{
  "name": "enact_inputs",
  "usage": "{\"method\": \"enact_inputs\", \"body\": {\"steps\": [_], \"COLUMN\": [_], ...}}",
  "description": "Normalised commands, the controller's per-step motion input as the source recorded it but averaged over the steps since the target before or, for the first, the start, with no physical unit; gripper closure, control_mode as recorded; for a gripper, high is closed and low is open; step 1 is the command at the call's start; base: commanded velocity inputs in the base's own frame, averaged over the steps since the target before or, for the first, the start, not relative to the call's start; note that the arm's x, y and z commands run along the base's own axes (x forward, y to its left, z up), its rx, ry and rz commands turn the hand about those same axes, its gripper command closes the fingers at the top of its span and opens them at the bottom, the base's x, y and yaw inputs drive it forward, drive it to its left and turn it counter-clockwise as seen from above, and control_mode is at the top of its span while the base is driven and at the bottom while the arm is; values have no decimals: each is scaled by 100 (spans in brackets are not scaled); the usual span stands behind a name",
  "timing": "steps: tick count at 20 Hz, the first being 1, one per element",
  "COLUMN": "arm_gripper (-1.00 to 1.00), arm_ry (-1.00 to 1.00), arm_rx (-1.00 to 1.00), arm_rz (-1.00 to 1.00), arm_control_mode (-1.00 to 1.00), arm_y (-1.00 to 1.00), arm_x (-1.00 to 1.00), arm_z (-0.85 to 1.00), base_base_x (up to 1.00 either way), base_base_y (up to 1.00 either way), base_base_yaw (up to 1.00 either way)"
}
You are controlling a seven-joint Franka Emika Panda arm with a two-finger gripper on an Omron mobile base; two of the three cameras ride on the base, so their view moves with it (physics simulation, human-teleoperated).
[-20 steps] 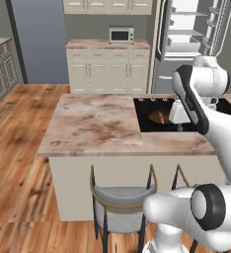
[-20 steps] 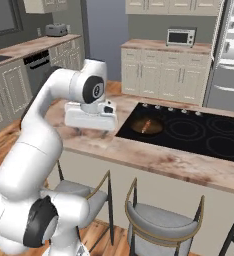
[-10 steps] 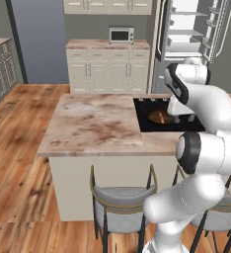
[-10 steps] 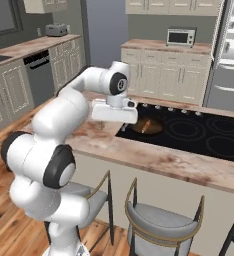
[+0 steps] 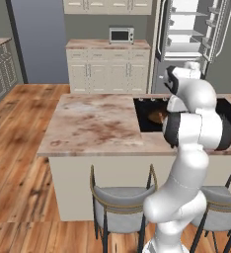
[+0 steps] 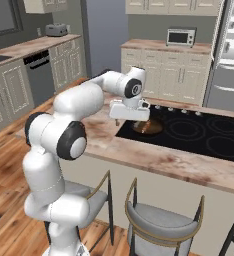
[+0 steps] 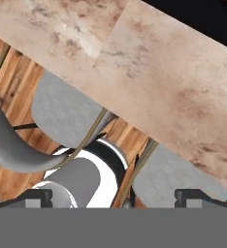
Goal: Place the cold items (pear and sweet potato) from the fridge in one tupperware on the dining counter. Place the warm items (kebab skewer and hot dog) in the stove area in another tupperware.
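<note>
The gripper [image 7: 113,196] is standing wide open and holding nothing, its tips showing at the lower edge of the hand view over the marbled counter [image 7: 173,92] and two grey stools [image 7: 62,114]. In the right base view the hand is hanging centre frame short of a brown pan [image 6: 148,127] on the black stove [image 6: 199,135]; I cannot tell where the food is

No text, label, brand, number or sign can be read anywhere here.

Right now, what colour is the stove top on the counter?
Black. The stove top shows best in the right base view, set into the marbled pinkish-brown counter.
</note>
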Motion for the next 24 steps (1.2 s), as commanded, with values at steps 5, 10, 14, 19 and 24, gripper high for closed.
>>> {"method": "enact_inputs", "body": {"steps": [5,10,14,19,24], "arm_gripper": [-100,-100,-100,-100,-100], "arm_ry": [5,9,7,0,-27], "arm_rx": [0,0,0,0,0], "arm_rz": [-2,0,-1,-3,0], "arm_control_mode": [-100,-100,-100,-100,-100], "arm_y": [-6,-6,-19,-17,-5], "arm_x": [84,85,67,46,11], "arm_z": [-31,-27,-26,-24,-45], "base_base_x": [0,0,0,0,0], "base_base_y": [0,0,0,0,0], "base_base_yaw": [0,0,0,0,0]}}
